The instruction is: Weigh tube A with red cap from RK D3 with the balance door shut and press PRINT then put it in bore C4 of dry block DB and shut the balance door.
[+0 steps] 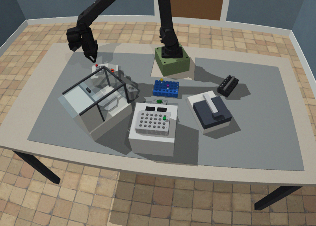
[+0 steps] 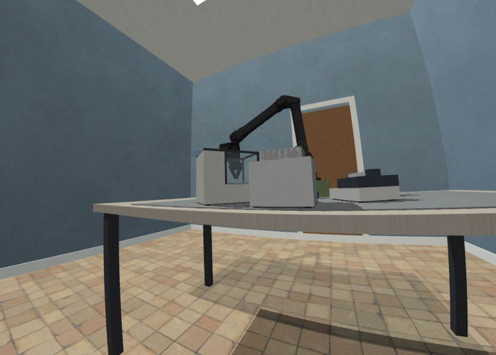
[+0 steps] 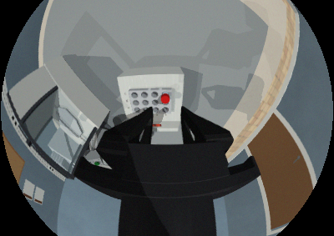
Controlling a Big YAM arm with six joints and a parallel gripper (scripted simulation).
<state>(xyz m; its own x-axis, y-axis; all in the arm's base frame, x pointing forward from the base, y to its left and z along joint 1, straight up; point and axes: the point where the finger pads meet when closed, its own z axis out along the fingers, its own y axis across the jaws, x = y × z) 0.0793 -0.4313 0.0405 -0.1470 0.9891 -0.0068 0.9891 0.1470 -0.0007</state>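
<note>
The black, tapered fingers [image 1: 93, 61] [image 2: 235, 177] stood partly open, holding nothing. Beyond them, red-capped tube A [image 1: 96, 65] [image 3: 165, 98] occupied rear corner bore C4 of the white, box-shaped dry block [image 1: 98, 80] [image 3: 148, 81]. Farther off, the glass-boxed white balance's [image 1: 112, 123] [image 2: 212, 175] [image 3: 81, 90] clear door pane [image 1: 77, 100] was slid back.

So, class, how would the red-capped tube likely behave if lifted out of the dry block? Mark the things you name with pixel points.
The red-capped tube [image 1: 96, 65] [image 3: 165, 98] would probably slide upward guided by its bore, since only the cap shows above the dry block [image 1: 94, 76] [image 3: 177, 82]. The small round cap could turn or slip if pinched off-centre. Laid down, that round shape might roll.
</note>
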